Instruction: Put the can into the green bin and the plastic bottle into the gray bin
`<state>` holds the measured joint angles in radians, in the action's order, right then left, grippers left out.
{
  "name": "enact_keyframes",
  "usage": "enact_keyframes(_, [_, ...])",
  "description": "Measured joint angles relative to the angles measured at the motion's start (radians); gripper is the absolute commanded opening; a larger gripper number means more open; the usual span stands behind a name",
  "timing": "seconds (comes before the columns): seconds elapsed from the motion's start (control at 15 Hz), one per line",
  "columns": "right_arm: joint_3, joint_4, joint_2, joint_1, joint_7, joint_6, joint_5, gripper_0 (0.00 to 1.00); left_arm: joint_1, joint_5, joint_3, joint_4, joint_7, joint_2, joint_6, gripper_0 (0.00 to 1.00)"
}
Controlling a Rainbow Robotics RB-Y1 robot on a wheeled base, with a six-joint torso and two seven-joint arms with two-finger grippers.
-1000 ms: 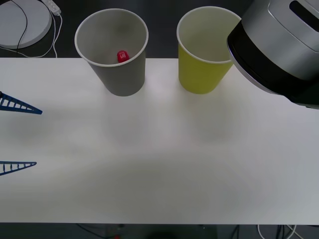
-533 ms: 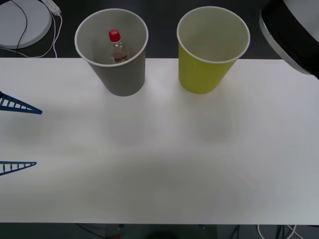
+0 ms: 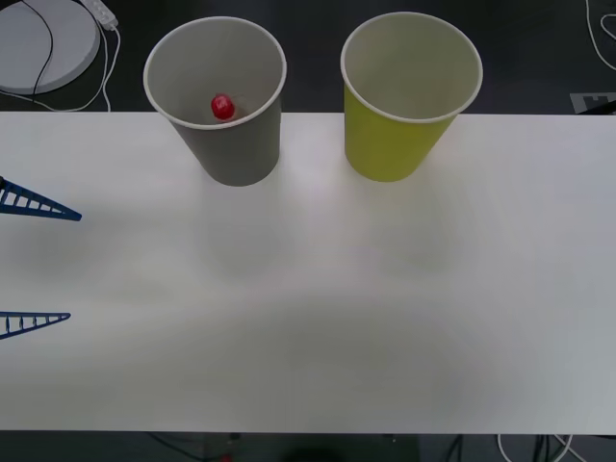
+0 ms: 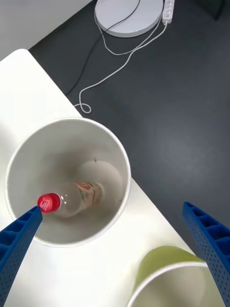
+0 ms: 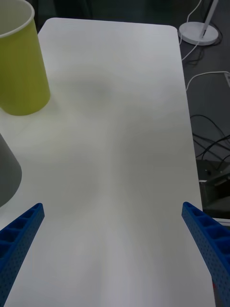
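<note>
Bottle: small clear plastic bottle with red cap (image 4: 72, 199) lies tilted inside the gray tapered paper cup (image 3: 234, 154), upper left of the front view.
Right gripper (image 4: 112, 240): off to the side, outside the front view, fingers apart, empty.
Left gripper (image 3: 34, 260): left edge, fingers apart.
Yellow-green paper cup (image 3: 395, 144): upper right; no can visible.

The front view looks down on the desk (image 3: 308, 308). The right wrist view looks into the gray bin (image 4: 120, 158) from high up and to the side, the left wrist view low over the desk; all share the green bin (image 3: 395, 144).
</note>
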<state>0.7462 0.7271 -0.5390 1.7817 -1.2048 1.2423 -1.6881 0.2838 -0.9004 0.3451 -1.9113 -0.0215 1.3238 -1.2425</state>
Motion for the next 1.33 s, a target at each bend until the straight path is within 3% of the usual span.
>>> enact_keyframes(0.6, [-0.062,0.452,-0.264,-0.241,0.007,0.006,0.056,1.0,0.0,0.0,0.0,0.0,0.0,0.0,0.0,1.0])
enact_keyframes(1.0, [-0.223,0.728,-0.404,-0.479,0.078,0.006,0.085,1.0,0.0,0.0,0.0,0.0,0.0,0.0,0.0,1.0])
enact_keyframes(1.33, [-0.385,1.004,-0.508,-0.759,0.105,-0.053,0.114,1.0,0.0,0.0,0.0,0.0,0.0,0.0,0.0,1.0])
